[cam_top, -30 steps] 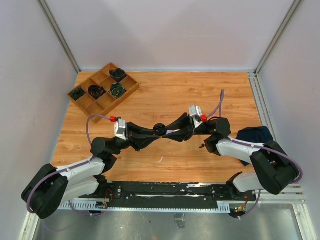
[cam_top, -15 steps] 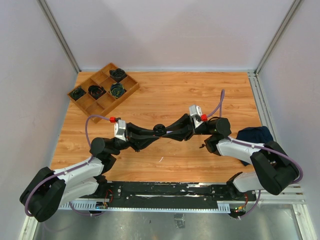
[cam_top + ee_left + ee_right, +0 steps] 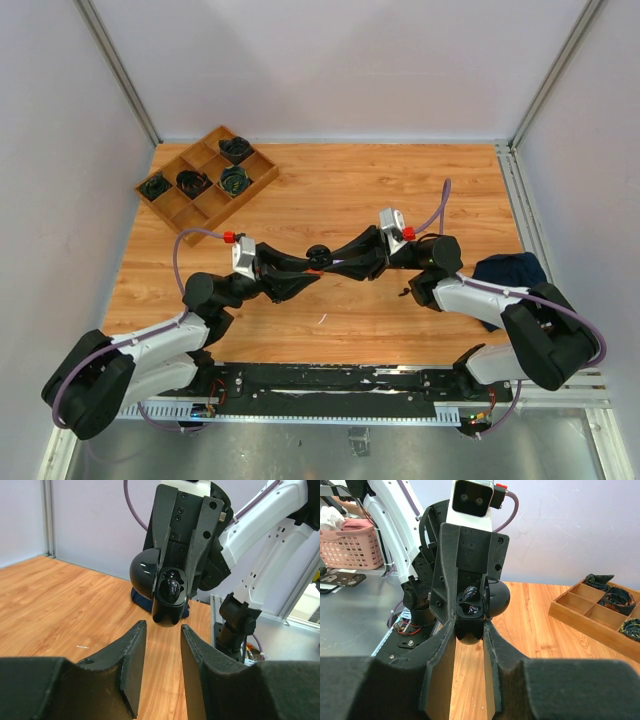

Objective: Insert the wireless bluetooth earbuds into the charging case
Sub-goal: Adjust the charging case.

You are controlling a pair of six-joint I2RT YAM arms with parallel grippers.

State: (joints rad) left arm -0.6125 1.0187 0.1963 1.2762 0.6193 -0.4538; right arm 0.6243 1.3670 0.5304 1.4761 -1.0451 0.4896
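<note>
The right end effector [image 3: 470, 626] is clamped on a glossy black round plastic charging case [image 3: 166, 607], lid open, with a small black earbud [image 3: 172, 587] inside it, while the left end effector [image 3: 163, 629] stands apart and empty just before the case.

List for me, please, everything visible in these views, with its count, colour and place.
charging case: one, black, lid open, held above the table between the arms
earbud: one, black, seated in the case
tray: one, brown wood, compartmented, table's far left corner
rolled cloth items: four, dark, each in its own tray compartment
cloth: one, dark blue, table's right edge
basket: one, pink, off the table, right wrist view
table: one, wood-grain
left pincer: one, black, open, facing the case
right pincer: one, black, shut on the case
</note>
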